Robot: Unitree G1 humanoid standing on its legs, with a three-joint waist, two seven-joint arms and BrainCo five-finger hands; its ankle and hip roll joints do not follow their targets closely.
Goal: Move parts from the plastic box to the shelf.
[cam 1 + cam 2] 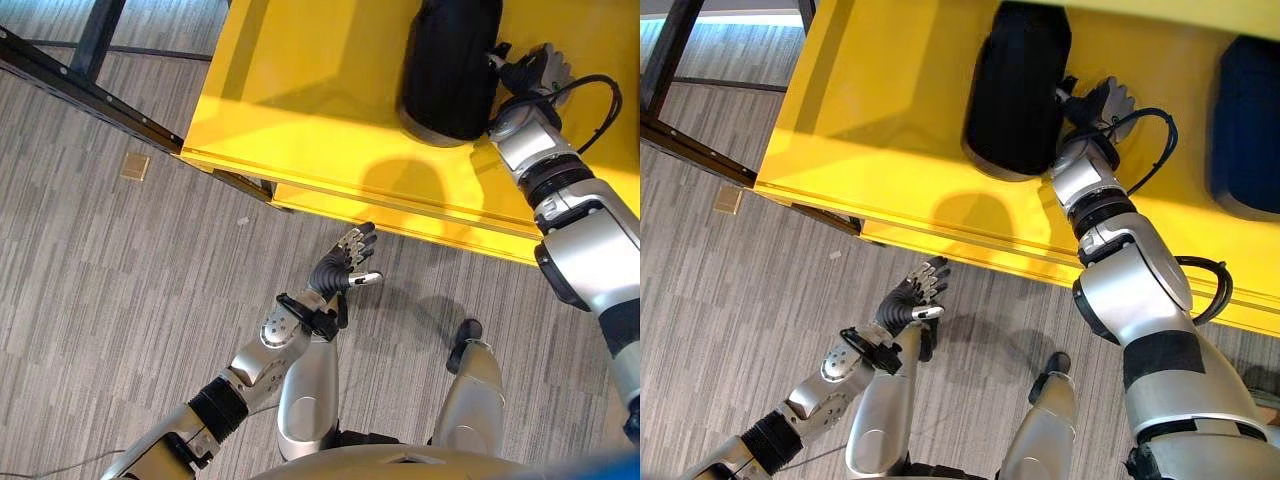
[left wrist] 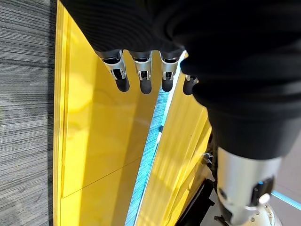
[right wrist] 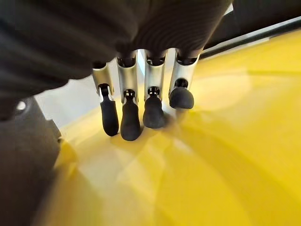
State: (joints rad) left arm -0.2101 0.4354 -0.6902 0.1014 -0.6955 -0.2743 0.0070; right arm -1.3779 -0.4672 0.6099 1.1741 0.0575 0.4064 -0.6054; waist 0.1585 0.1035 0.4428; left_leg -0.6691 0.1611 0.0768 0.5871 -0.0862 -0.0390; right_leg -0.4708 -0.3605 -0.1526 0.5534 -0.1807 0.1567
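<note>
So the right hand is up on the yellow shelf, sitting right beside a big black part that's standing on it. In the right wrist view the fingers are only loosely bent with nothing between them, tips down near the yellow surface, so it isn't holding the part. I can't tell if the back of the hand touches it. A second dark part sits further along the shelf. The left hand hangs low over the grey floor, fingers relaxed and empty. My guess is the black part is rigid, smooth and fairly hefty, a bit slippery. I'd wrap it around the middle of its rounded body and not pinch an edge.
</note>
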